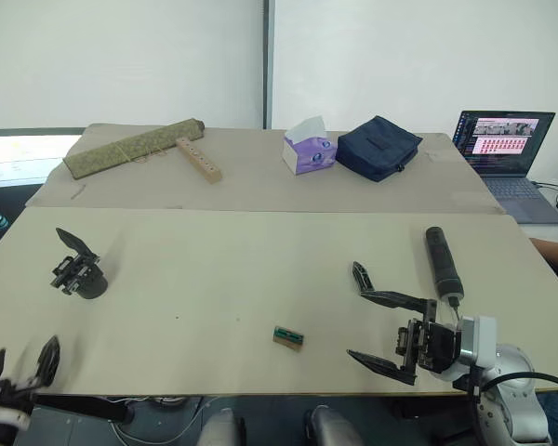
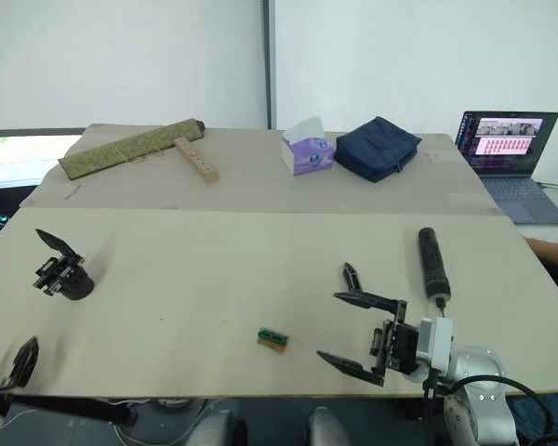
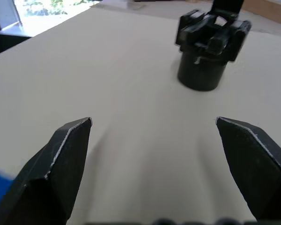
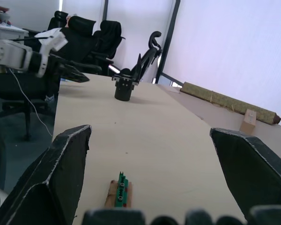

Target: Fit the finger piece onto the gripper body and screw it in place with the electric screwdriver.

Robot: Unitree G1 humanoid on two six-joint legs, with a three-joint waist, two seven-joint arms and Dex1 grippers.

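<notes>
Both your tools, left tool (image 1: 20, 364) and right tool (image 1: 383, 331), gape empty. Gripper body (image 1: 78, 272) stands on worktop (image 1: 232, 269) left; finger piece (image 1: 361, 276) and electric screwdriver (image 1: 443, 261) lie right. Tissue box (image 1: 309, 149) holds tissues.

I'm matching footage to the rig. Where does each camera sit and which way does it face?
Eye views: head-mounted, looking down over the table; both end effectors, left end effector and right end effector, show.
Left wrist view: faces the gripper body.
Right wrist view: faces the green-and-tan block.
The wrist views share the gripper body.
</notes>
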